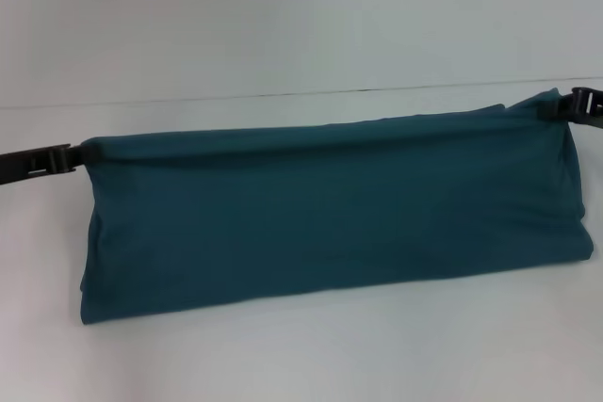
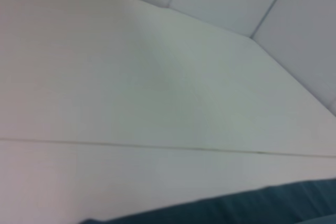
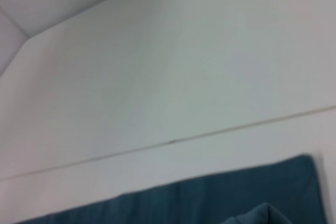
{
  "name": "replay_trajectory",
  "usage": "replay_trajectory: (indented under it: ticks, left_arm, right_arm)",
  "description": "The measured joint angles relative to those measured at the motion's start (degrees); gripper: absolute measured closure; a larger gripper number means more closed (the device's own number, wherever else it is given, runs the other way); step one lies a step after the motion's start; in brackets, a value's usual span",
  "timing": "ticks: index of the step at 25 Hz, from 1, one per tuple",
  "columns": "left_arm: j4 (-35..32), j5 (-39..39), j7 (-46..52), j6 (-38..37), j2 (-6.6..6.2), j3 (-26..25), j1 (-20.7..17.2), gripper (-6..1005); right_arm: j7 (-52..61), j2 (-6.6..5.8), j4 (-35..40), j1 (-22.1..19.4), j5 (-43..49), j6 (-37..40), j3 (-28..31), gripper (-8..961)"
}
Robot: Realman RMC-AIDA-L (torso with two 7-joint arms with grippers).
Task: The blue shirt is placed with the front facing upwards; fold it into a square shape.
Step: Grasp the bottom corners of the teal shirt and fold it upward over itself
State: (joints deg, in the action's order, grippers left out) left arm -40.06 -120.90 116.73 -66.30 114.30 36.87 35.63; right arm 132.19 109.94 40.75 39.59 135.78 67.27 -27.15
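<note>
Its lower part lying on the white table (image 1: 301,355), the blue shirt (image 1: 330,214) is pinched between left tool (image 1: 68,158) and right tool (image 1: 565,104).

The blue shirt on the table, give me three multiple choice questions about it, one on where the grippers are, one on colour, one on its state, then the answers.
1. Where are the two grippers?
A. Both above the middle of the shirt
B. One at each end of the shirt's raised top edge
C. Both parked off the table

2. What colour is the cloth that shows?
A. Plain dark teal-blue
B. Red with stripes
C. White

3. What state is the shirt in?
A. Spread flat in one layer
B. Rolled into a ball
C. Held up along its top edge, lower part lying on the table

Answers: 1 B, the left gripper and the right gripper each meet a top corner of the blue shirt. 2 A, only plain teal cloth shows, no lettering. 3 C, the top edge is stretched between the grippers while the lower part rests on the white table.
</note>
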Motion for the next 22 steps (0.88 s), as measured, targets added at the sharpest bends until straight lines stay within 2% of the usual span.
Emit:
replay_trajectory:
  ticks: [5, 7, 8, 15, 19, 22]
  left_arm:
    - [2.5, -0.1, -0.4, 6.0, 0.11, 0.0, 1.9, 993]
    - [2.5, -0.1, -0.4, 6.0, 0.11, 0.0, 1.9, 992]
    - [3.3, -0.2, -0.5, 8.8, 0.38, 0.1, 2.4, 992]
    - [6.1, -0.6, -1.6, 14.7, 0.88, 1.8, 4.2, 992]
    - [7.5, -0.4, -4.1, 18.8, 2.13, 2.0, 4.8, 993]
    - [7.5, -0.1, -8.6, 23.4, 4.40, 1.9, 4.9, 993]
  right_arm:
    - [-0.4, 0.06, -2.8, 1.7, -0.1, -5.6, -1.5, 862]
    - [-0.5, -0.10, -4.2, 2.4, -0.1, -7.9, -2.5, 859]
    - [-0.5, -0.09, -4.6, 2.6, -0.1, -8.6, -2.7, 858]
    - [-0.6, 0.43, -8.1, 4.5, -0.2, -15.3, -4.6, 849]
    - [-0.8, 1.17, -11.0, 5.7, -0.2, -20.6, -6.0, 844]
    - [-3.2, 2.76, -13.4, 7.1, -0.2, -26.8, -6.3, 840]
